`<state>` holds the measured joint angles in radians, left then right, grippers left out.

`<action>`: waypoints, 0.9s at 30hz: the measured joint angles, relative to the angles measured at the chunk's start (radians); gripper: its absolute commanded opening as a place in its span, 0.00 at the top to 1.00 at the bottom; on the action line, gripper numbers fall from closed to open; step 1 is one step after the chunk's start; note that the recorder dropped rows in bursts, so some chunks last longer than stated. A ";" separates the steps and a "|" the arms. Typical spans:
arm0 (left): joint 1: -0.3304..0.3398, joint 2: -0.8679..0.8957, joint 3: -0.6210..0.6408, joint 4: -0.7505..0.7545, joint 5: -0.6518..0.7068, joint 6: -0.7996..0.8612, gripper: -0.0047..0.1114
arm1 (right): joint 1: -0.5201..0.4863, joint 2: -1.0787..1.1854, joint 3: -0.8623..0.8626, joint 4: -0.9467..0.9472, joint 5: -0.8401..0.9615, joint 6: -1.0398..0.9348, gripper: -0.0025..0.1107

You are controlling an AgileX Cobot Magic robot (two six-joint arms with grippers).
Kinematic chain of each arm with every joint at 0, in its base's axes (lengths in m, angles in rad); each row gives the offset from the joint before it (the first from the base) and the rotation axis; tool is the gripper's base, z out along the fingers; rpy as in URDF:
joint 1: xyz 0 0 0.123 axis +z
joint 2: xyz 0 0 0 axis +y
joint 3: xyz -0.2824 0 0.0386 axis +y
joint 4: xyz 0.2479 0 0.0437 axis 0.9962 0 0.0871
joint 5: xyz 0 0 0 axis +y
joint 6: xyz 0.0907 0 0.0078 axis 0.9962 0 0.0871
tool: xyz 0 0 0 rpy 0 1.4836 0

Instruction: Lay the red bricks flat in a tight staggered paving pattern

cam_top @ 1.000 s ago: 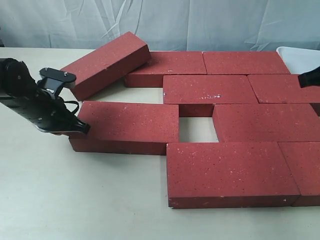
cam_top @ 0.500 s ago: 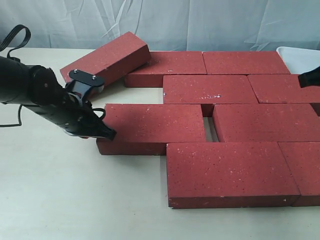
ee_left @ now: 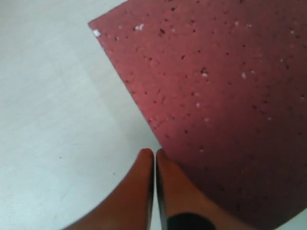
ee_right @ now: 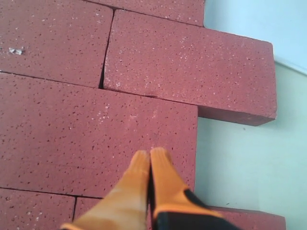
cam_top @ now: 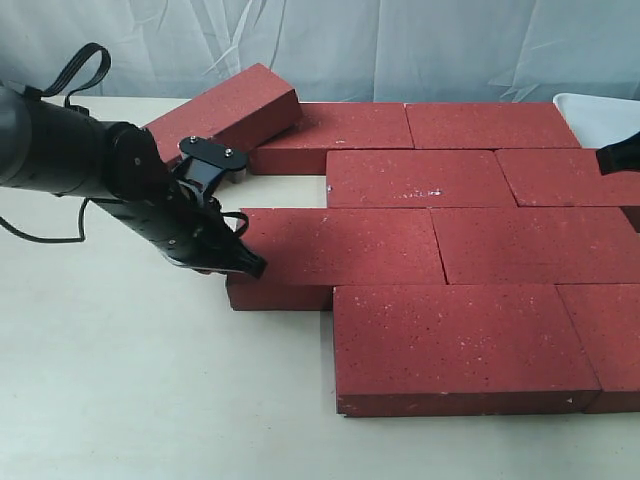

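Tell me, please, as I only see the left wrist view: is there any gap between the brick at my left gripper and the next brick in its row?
Observer: None shows in the exterior view. The middle-row brick meets its neighbour brick end to end.
Operator: Do all the bricks lie flat?
Observer: No. The tilted brick at the far left corner seems to rest one end on the back-row brick.
Operator: And the right gripper?
Observer: The right gripper is shut, with its tips over the edge brick at the pattern's outer side.
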<state>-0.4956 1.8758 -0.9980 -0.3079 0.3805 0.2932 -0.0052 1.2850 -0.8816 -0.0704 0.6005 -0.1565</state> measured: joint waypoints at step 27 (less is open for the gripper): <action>0.223 -0.206 -0.161 0.406 0.048 0.045 0.45 | 0.000 0.000 0.000 0.000 0.000 0.000 0.99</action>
<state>-0.2723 1.6699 -1.1588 0.0976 0.4288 0.3386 -0.0052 1.2850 -0.8816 -0.0704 0.6005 -0.1565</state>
